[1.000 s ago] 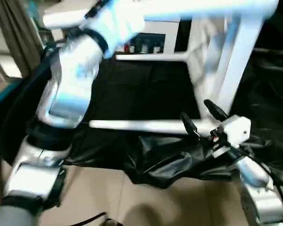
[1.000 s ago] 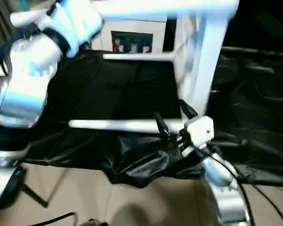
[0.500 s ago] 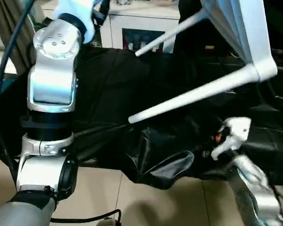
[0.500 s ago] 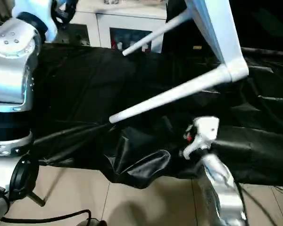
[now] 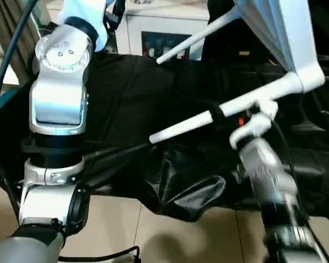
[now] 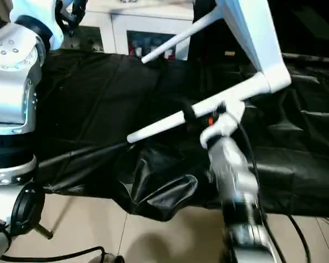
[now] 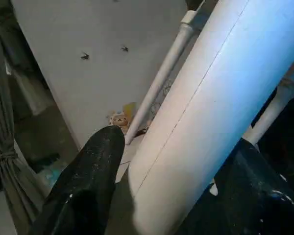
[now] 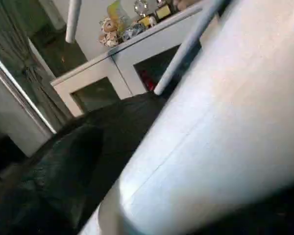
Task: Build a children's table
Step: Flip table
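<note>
Left wrist view: left gripper (image 7: 171, 181) is closed around a leg (image 7: 210, 112) of the children's table (image 5: 279, 33); eye views: right gripper (image 5: 230, 112) is spread about the near leg (image 5: 192, 120).

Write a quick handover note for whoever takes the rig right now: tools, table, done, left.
Left tool: shut on one table leg, raised high.
Right tool: fingers straddle the nearest leg; grip unconfirmed.
Children's table: held tilted in the air above the black cloth, legs pointing mainly to the left.
Done: visible legs sit in their corner sockets.
Left: probably confirm the right grip, then turn the table onto its legs.
</note>
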